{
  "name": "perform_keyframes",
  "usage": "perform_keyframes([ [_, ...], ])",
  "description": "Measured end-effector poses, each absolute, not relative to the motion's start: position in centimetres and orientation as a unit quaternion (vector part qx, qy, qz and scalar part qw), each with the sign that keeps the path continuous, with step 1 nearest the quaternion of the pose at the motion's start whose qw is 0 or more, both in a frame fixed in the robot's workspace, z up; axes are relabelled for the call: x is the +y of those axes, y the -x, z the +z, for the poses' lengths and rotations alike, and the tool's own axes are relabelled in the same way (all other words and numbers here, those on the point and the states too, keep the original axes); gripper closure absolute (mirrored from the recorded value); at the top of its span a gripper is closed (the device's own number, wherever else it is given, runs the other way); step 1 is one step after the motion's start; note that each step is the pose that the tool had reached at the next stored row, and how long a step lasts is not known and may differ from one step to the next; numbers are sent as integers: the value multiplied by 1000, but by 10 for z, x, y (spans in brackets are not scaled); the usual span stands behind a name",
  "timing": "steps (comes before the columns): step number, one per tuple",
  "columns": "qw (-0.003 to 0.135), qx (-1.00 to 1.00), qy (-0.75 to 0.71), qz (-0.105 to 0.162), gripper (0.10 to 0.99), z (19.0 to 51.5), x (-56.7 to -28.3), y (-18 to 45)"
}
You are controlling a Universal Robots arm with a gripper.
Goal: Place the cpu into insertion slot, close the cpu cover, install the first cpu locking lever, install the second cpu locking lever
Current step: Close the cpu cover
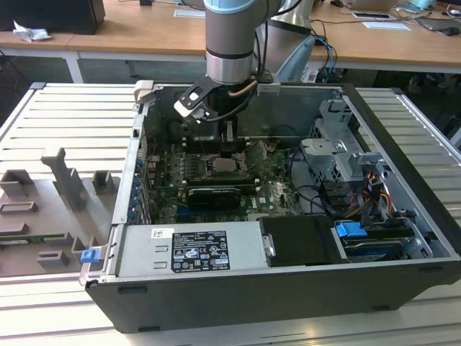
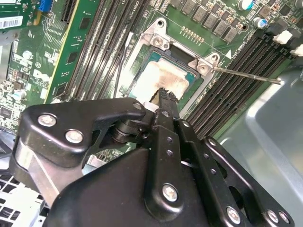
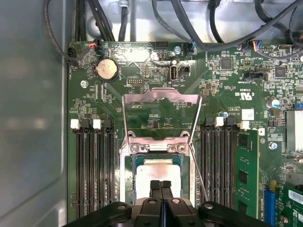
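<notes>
**CPU's in, cover and levers left to do**

The cpu [image 3: 158, 171] sits flat in the insertion slot [image 3: 125, 179], so I'd call step one done. The cpu cover [image 3: 161, 97] is flipped open off the slot and a thin locking lever [image 2: 246, 75] sticks out unlatched, so that part's not done. In the exterior view the slot is about 12 o'clock from the silver power supply [image 1: 191, 249]. The pincer [image 3: 161, 183] is clenched and gripping nothing, with its tips right over the cpu's face. Can't tell if they touch.

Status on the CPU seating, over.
End effector shut, holding nothing. Pale square cpu lying in silver-rimmed insertion slot. Silvery frame cpu cover open. Thin metal lever swung free.
</notes>
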State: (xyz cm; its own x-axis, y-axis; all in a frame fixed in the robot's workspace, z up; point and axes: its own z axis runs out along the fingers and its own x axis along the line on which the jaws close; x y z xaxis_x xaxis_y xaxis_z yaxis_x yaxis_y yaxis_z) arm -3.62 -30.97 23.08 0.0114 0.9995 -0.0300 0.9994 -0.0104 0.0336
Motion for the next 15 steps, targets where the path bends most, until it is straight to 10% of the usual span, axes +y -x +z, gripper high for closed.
perform_keyframes([
  [15,21,703,-711,-1,980,250,-310,29],
])
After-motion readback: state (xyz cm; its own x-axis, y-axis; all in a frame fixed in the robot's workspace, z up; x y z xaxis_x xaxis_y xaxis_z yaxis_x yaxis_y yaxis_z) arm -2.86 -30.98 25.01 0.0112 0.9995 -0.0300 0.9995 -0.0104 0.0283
